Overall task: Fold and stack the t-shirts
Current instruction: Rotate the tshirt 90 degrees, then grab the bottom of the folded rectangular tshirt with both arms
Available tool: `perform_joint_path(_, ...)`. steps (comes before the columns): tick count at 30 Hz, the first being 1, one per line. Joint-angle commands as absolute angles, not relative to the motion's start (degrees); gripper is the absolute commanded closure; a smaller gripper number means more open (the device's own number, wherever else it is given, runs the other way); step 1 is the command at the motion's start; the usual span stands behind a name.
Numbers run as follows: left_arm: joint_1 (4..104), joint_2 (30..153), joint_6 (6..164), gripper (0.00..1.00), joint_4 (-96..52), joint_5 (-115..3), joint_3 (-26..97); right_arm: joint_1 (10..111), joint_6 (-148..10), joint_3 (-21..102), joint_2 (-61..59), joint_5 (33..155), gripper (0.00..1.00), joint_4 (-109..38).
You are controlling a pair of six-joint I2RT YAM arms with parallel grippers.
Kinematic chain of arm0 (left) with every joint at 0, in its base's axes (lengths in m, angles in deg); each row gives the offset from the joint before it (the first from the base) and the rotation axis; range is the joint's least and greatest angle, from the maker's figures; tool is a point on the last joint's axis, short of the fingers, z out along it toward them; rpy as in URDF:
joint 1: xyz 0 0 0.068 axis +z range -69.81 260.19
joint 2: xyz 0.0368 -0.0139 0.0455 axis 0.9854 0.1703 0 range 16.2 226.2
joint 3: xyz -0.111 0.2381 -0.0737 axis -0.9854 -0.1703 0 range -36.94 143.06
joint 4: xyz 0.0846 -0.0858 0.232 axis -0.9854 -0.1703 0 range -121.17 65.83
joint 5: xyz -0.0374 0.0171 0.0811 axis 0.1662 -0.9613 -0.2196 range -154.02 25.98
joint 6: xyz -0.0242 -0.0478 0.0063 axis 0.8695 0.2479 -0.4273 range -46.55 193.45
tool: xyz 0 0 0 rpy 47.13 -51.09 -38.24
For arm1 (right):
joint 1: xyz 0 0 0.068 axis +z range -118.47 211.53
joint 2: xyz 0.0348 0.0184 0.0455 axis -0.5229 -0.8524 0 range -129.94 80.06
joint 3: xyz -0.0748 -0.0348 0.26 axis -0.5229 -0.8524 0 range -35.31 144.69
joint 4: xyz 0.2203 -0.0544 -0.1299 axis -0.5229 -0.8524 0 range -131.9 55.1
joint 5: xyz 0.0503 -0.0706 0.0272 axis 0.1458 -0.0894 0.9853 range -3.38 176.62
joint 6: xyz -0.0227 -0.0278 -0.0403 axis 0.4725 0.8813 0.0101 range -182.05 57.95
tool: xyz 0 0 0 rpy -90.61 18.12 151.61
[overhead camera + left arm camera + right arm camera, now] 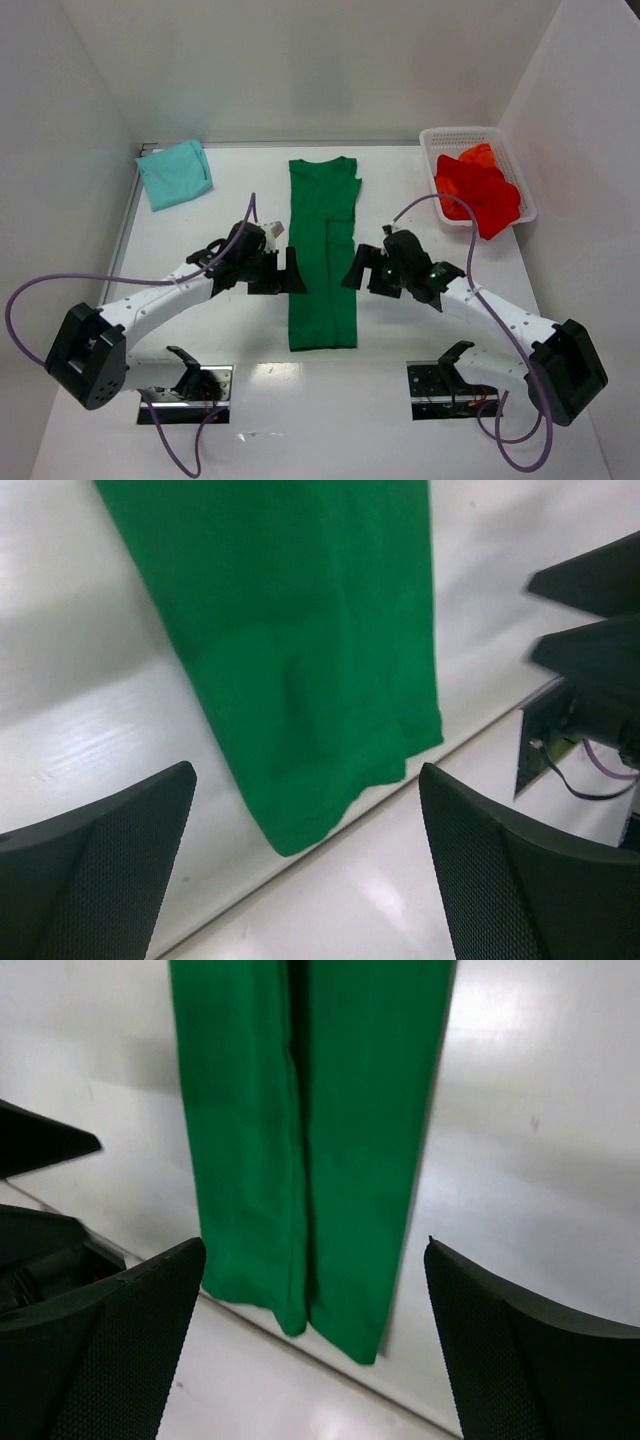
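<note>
Far left on the surface [330, 420], a pale teal t-shirt [175, 173] lies folded into a compact rectangle near the far-left corner, well apart from both arms.

The left arm [160, 305] reaches inward from its base toward the centre. The left jaws stand wide open and hold nothing. In the left wrist view, both fingers [100, 870] frame bare surface and the near end of the green cloth. The left jaws sit just beside the left edge of that cloth, about halfway along it. They do not touch it.

At the centre, the dark green t-shirt [322, 250] lies flat as a long narrow strip. Its sides are folded inward, its collar end points to the far wall, and its hem end points to the arm bases. A lengthwise fold line runs down the strip.

The right arm [490, 312] reaches inward the same way. The right jaws are spread wide and empty, just beside the right edge of the strip. The right wrist view shows green cloth and bare surface between the fingers [110, 1350].

Far right, a white mesh basket [478, 135] stands at the far-right corner. The red t-shirts [478, 190] are heaped in it unfolded, with one part hanging over its near rim.
</note>
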State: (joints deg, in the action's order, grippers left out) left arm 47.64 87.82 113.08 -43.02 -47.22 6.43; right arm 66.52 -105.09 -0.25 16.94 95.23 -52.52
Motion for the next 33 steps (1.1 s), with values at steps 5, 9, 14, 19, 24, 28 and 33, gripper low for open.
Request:
perform_joint_path(5, 43.9, 84.9, 118.2, 0.0, -42.5, -48.4, 3.1, 74.4, -114.8, -6.4, 20.8, 96.3, 0.09, -51.6)
perform_joint_path(9, 42.7, 83.6, 120.5, 0.0, -43.2, -47.9, 1.6, 76.7, -117.7, -8.0, 23.3, 97.7, 0.14, -51.6)
perform_joint_path(14, 41.8, 79.7, 123.5, 0.0, -44.4, -46.2, -1.4, 78.1, -119.9, -11.2, 27.8, 99.6, 0.22, -54.3)
perform_joint_path(19, 41.8, 77.7, 124.9, 0.03, -44.7, -45.0, -3.2, 78.1, -122.1, -14.5, 32.7, 100.8, 0.24, -56.4)
perform_joint_path(24, 40.2, 81.6, 124.3, 0.04, -45.2, -45.4, -1.7, 79.2, -122.6, -15.2, 31.2, 101.0, 0.24, -56.4)
perform_joint_path(28, 38.7, 83.4, 124.9, 0.05, -45.5, -47.0, -0.9, 80.5, -122.3, -14.0, 26.9, 100.2, 0.24, -54.9)
perform_joint_path(33, 38.4, 83.7, 125.4, 0.08, -46.1, -48.1, -0.9, 81.5, -121.3, -12.0, 22.0, 98.3, 0.26, -54.3)
